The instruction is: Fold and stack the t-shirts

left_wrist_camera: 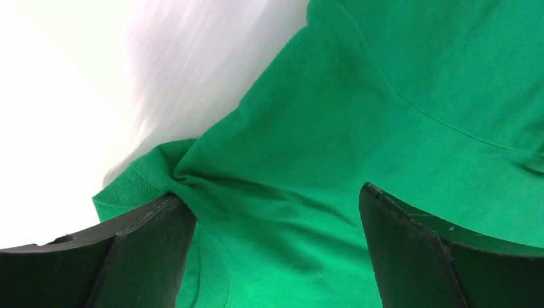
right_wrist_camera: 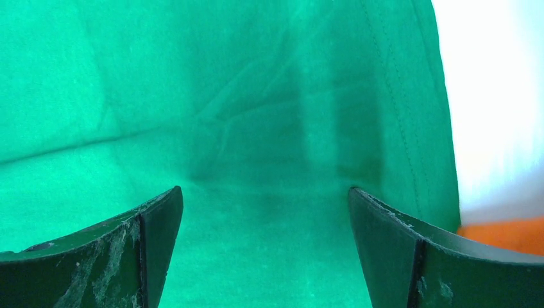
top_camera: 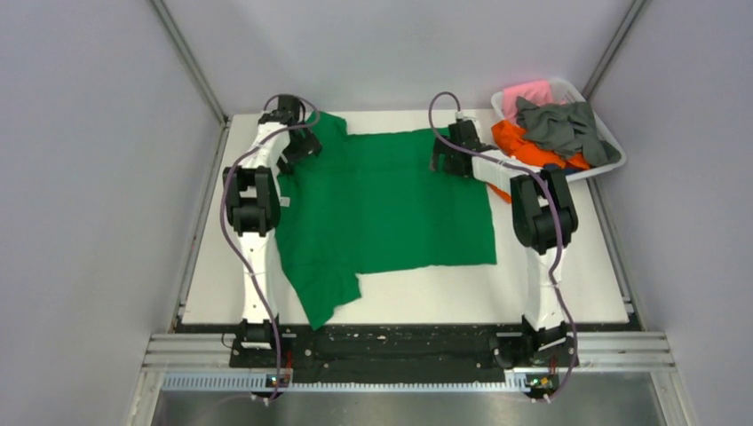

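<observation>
I see the green tee [top_camera: 391, 200] flat, long axis left-right, hem right. My left gripper [top_camera: 300, 146] and right gripper [top_camera: 447, 162] gape over its far edge; table [top_camera: 426, 293] shows nearside.

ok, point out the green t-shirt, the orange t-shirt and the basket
green t-shirt [top_camera: 391, 200], top external view, middle of its body.
orange t-shirt [top_camera: 531, 151], top external view, middle of its visible part.
basket [top_camera: 609, 129], top external view, right rim.
</observation>
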Controlling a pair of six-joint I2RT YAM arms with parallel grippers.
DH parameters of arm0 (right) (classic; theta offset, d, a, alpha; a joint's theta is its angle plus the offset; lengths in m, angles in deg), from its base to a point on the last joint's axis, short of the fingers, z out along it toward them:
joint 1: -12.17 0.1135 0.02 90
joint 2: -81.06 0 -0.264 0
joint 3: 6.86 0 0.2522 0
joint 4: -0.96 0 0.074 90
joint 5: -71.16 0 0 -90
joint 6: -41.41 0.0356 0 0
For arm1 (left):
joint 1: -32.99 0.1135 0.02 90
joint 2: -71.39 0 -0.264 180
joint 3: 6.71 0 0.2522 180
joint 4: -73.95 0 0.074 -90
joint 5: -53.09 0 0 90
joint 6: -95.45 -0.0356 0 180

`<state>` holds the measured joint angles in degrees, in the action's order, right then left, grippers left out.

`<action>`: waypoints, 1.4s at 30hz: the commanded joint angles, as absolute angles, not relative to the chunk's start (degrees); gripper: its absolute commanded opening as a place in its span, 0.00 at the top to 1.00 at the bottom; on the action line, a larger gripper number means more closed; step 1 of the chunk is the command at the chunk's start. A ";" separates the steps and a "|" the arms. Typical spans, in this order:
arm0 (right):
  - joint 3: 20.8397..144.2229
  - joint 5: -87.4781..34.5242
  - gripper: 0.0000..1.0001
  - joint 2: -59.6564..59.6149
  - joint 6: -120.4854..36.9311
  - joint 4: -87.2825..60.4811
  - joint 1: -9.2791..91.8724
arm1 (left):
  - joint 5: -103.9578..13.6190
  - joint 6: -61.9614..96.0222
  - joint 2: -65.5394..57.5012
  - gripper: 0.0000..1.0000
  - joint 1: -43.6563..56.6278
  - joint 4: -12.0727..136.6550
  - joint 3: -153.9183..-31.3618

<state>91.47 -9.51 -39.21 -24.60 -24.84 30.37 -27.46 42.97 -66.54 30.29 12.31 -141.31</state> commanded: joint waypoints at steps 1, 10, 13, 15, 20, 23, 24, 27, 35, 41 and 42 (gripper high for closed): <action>98.03 -10.91 0.01 -45.70 -24.70 -28.34 29.62 | -36.01 41.80 -74.35 0.01 32.63 17.12 -148.69; 107.15 -11.17 0.01 -45.20 -27.22 -32.65 29.57 | -41.35 38.68 -75.31 0.01 34.87 24.47 -160.38; 105.60 -10.12 0.01 -40.19 -27.67 -33.99 29.65 | -41.17 37.85 -66.87 0.01 33.38 24.63 -156.19; 101.97 -9.04 0.01 -35.13 -27.91 -34.05 30.17 | -40.08 37.10 -59.52 0.01 32.53 24.14 -150.40; 86.01 -6.05 0.01 -18.92 -27.12 -34.09 33.66 | -32.32 40.38 -38.25 0.01 29.35 15.34 -128.38; 73.68 -4.85 0.01 -9.12 -23.43 -34.84 35.49 | -29.93 45.78 -24.09 0.02 26.99 14.26 -106.72; 69.97 -5.33 0.01 -6.07 -22.41 -35.13 35.77 | -29.38 47.76 -19.42 0.02 26.06 15.12 -98.95; 60.77 -5.90 0.01 2.30 -20.66 -35.53 36.03 | -24.09 54.32 -5.46 0.04 21.01 16.66 -79.92; 47.18 -4.89 0.01 16.72 -19.25 -36.77 36.16 | -24.74 69.37 23.64 0.10 16.73 6.61 -53.32; 46.54 -5.48 0.01 16.80 -19.34 -35.63 36.08 | -23.14 74.44 28.53 0.19 16.73 8.11 -47.57; 46.60 -5.21 0.01 16.55 -19.34 -35.31 36.11 | -22.99 74.30 27.72 0.20 16.73 9.33 -47.40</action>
<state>46.14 -6.24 15.72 -19.95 -37.65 36.27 -25.05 69.83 29.04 16.82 6.02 -48.15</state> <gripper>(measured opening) 0.986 0.819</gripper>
